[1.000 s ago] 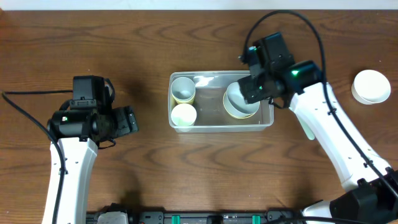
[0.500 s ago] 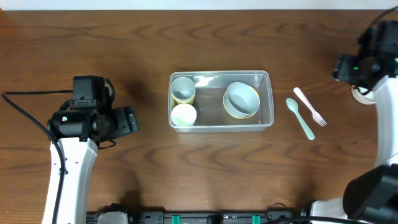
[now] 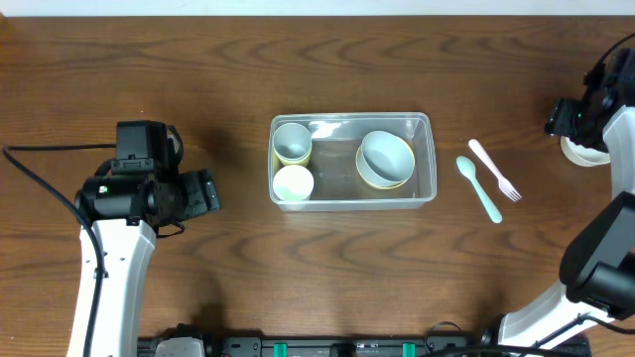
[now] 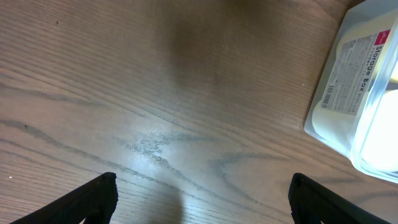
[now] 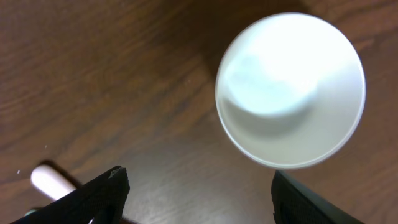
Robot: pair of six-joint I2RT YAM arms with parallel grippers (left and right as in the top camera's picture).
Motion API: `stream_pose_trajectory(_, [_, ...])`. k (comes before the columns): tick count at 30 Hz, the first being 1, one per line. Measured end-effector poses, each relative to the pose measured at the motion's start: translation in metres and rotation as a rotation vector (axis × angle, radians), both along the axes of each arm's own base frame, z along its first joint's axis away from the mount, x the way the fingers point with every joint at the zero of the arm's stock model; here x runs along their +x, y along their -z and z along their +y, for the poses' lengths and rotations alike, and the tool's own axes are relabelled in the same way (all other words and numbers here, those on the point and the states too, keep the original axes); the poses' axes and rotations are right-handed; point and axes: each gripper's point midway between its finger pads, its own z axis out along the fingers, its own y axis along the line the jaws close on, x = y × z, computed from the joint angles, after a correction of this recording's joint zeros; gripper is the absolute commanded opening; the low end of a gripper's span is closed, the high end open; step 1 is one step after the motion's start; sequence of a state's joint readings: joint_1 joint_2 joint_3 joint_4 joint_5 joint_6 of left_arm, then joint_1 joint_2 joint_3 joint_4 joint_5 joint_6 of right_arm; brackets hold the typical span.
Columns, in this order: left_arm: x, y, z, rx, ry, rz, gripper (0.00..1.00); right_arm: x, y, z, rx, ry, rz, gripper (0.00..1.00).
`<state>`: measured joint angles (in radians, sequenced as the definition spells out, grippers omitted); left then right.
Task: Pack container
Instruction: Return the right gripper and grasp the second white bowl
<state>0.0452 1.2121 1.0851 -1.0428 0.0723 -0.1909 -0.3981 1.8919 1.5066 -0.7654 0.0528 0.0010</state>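
The clear container (image 3: pixel 337 117) stands mid-table. It holds a yellowish cup (image 3: pixel 292 142), a white cup (image 3: pixel 293 182) and a pale bowl nested in a yellow one (image 3: pixel 385 159). My left gripper (image 3: pixel 203 191) is open and empty over bare wood, left of the container. The left wrist view shows its jaws (image 4: pixel 202 190) wide apart and the container's labelled corner (image 4: pixel 354 93) ahead to the right. My right gripper (image 3: pixel 571 119) is at the far right, above a white bowl (image 3: pixel 587 154). In the right wrist view it (image 5: pixel 199 183) is open and empty, with the white bowl (image 5: pixel 290 90) just ahead.
A light teal spoon (image 3: pixel 479 188) and a pink fork (image 3: pixel 494 169) lie on the wood between the container and the white bowl. The fork's handle end (image 5: pixel 53 182) shows by my right gripper's left finger. The table's far edge runs along the top.
My right gripper has left the bowl stack in the container and swung to the far right, over the white bowl. The spoon and fork are uncovered. The left arm has not moved.
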Motion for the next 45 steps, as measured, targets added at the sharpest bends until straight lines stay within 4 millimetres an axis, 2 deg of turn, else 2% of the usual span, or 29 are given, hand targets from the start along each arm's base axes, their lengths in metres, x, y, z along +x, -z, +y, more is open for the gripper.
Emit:
stream_pose_trajectory(6, [0.000, 0.000, 0.000, 0.000, 0.000, 0.000, 0.88, 0.009, 0.018, -0.013, -0.018, -0.016, -0.001, 0.75])
stream_pose_trajectory(12, [0.000, 0.000, 0.000, 0.000, 0.000, 0.000, 0.88, 0.010, 0.046, -0.024, -0.011, -0.018, 0.034, 0.73])
stream_pose_trajectory(16, [0.000, 0.000, 0.000, 0.000, 0.000, 0.000, 0.88, 0.007, 0.061, -0.028, -0.001, -0.024, 0.061, 0.63])
stream_pose_trajectory(21, [0.000, 0.000, 0.000, 0.000, 0.000, 0.000, 0.88, 0.007, 0.069, -0.029, 0.006, -0.039, 0.069, 0.49])
stream_pose_trajectory(25, [0.000, 0.000, 0.000, 0.000, 0.000, 0.000, 0.88, 0.008, 0.071, -0.026, 0.023, -0.046, 0.067, 0.45])
stream_pose_trajectory(29, [0.000, 0.000, 0.000, 0.000, 0.000, 0.000, 0.88, 0.006, 0.080, -0.023, 0.042, -0.055, 0.087, 0.31])
stream_pose_trajectory(32, [0.000, 0.000, 0.000, 0.000, 0.000, 0.000, 0.88, 0.004, 0.087, -0.022, 0.053, -0.057, 0.099, 0.25])
stream_pose_trajectory(39, [0.000, 0.000, 0.000, 0.000, 0.000, 0.000, 0.88, 0.005, 0.088, -0.020, 0.060, -0.063, 0.098, 0.09])
stream_pose_trajectory(45, [0.000, 0.000, 0.000, 0.000, 0.000, 0.000, 0.88, 0.007, 0.082, -0.020, 0.058, -0.071, 0.082, 0.01])
